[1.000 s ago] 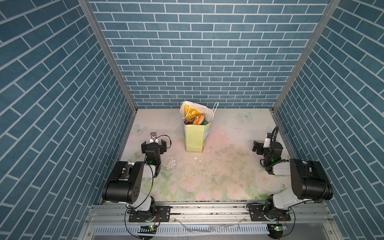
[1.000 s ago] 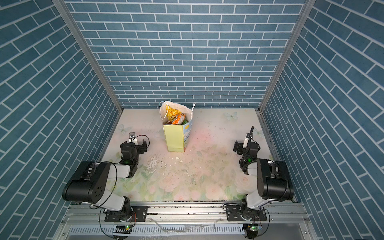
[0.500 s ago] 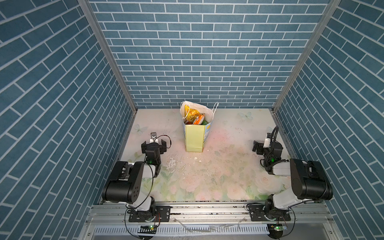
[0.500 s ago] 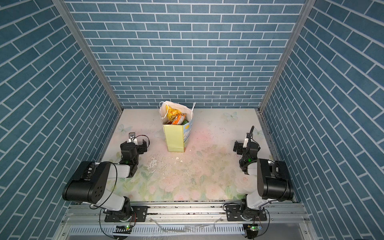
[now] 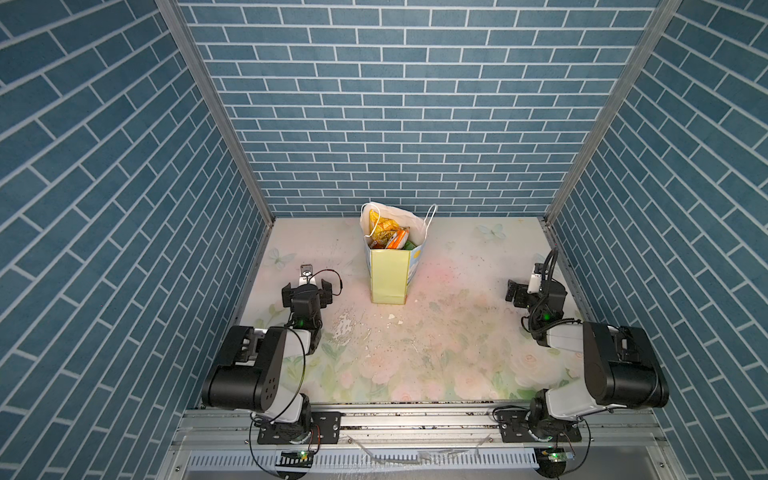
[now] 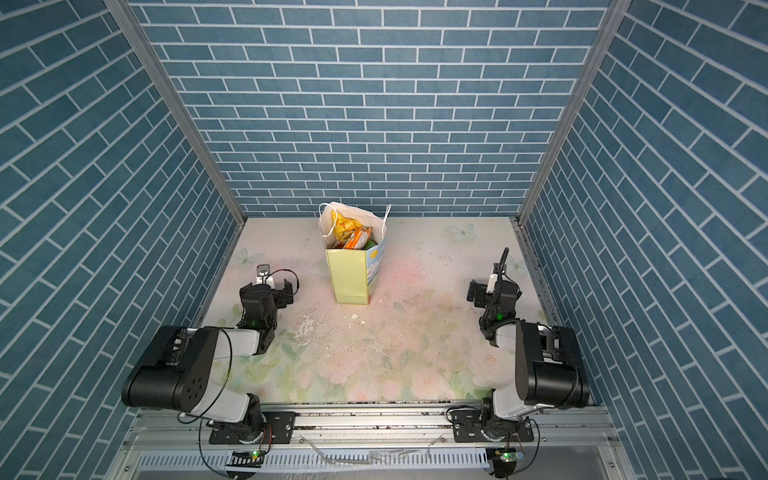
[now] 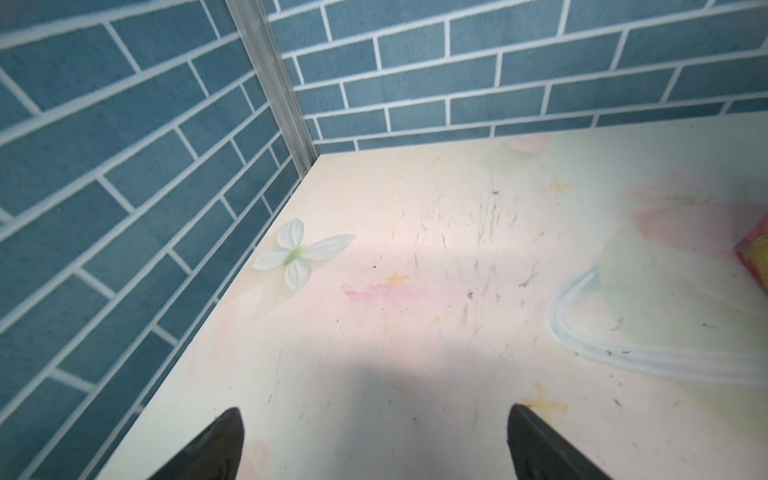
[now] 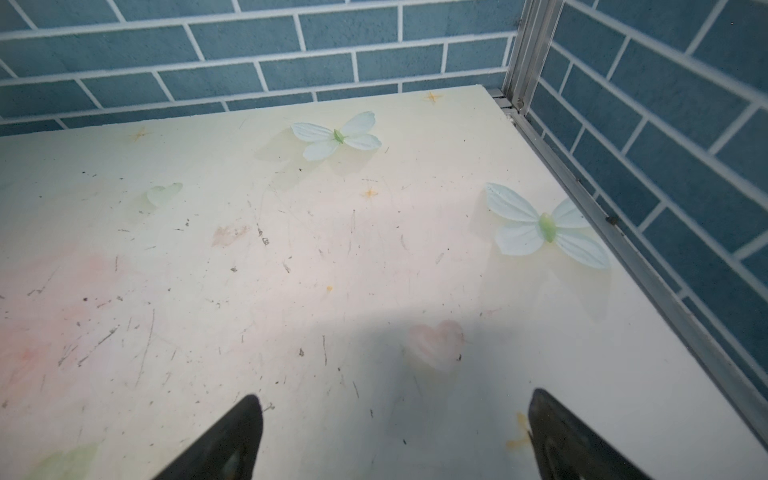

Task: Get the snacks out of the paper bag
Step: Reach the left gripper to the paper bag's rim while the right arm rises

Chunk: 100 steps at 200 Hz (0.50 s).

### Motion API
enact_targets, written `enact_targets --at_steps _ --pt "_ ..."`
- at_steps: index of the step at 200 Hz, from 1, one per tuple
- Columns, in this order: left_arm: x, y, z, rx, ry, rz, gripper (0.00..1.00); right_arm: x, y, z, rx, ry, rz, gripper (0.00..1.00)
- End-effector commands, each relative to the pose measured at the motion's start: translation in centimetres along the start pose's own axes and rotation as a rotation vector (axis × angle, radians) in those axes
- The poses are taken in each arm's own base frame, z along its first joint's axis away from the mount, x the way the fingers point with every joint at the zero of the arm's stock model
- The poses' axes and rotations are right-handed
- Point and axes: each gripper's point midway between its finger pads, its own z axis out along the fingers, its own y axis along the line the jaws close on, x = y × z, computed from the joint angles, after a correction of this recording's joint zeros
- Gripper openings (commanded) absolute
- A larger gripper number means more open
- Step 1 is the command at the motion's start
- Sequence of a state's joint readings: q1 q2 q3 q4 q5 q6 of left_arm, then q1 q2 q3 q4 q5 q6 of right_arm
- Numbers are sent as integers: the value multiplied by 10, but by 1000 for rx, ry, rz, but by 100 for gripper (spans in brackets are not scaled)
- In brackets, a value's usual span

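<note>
- At the back of the desk [image 5: 457, 257], near its middle, I see the bag [image 5: 388, 276] standing upright with its mouth open, in both top views.
- The snacks [image 5: 390, 235] sit inside it: yellow-orange and orange packets show at the top, with a bit of green beside them.
- My left pincer [image 7: 374, 440] is released, jaws spread wide above bare desk with nothing between them. It sits to the left of the bag, apart from it.
- My right pincer [image 8: 395, 436] is also released and empty, near the desk's right edge and well apart from the bag.
</note>
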<state>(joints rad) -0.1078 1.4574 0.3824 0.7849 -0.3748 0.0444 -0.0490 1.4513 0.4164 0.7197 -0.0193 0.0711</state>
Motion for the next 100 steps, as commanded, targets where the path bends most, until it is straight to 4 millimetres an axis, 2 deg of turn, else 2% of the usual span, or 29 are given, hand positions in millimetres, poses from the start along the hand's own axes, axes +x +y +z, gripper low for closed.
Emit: enact_targets --at_steps 1,16,41,45,65,86,100 --pt "-36 22 -13 -133 27 -16 100 -33 7 -20 11 -46 -58 99" --pt "-58 37 -27 -186 29 -91 100 -68 6 -39 13 -136 71 99" --pt "-89 43 -49 -154 39 -245 100 -101 21 -62 -75 -178 156 99" --pt "-101 41 -52 -132 31 -270 100 -106 21 -65 -77 -176 175 99" --pt "-127 28 -68 -8 51 -341 100 -118 25 -78 -101 -126 260 99" --pt "-153 11 -86 134 82 -381 100 -116 28 -82 -105 -38 349 98" --pt "-171 -2 -98 233 90 -397 100 -115 40 -85 -172 11 387 97"
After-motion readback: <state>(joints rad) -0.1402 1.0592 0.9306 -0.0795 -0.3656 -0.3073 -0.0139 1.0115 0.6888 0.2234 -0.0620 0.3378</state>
